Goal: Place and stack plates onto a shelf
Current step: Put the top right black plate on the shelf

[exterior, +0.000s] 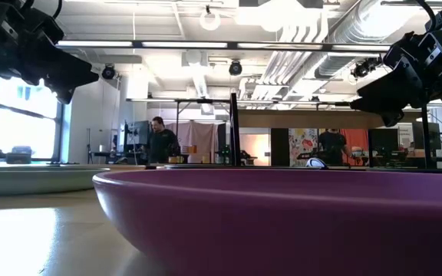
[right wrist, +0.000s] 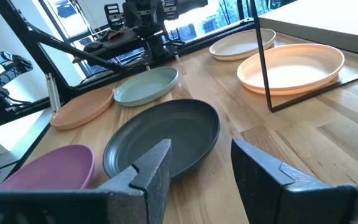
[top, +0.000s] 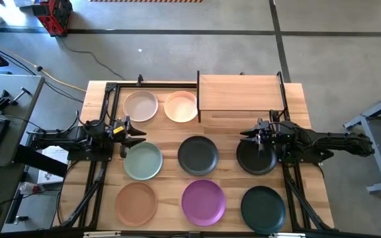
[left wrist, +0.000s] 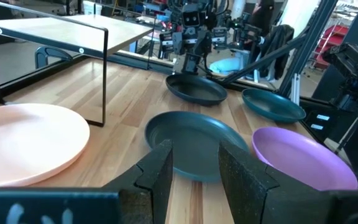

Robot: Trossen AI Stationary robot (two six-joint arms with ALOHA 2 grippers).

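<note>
Eight plates lie flat on the wooden table. In the high view, beige (top: 141,106) and peach (top: 181,106) lie far, sage green (top: 143,160), charcoal (top: 198,155) and black (top: 256,157) in the middle row, and terracotta (top: 137,202), purple (top: 204,201) and dark green (top: 264,208) near. The shelf (top: 241,92) stands at the far right with nothing on it. My left gripper (top: 129,137) hovers open over the sage plate's far rim. My right gripper (top: 253,135) hovers open over the black plate's far rim. Both wrist views face the charcoal plate (left wrist: 194,140) (right wrist: 163,137).
The shelf's thin black post (right wrist: 263,68) stands beside the peach plate (right wrist: 291,65). Black frame rails run along the table's left and right sides (top: 101,178). The purple plate (exterior: 282,222) fills the low view's foreground. People stand in the room far behind the table.
</note>
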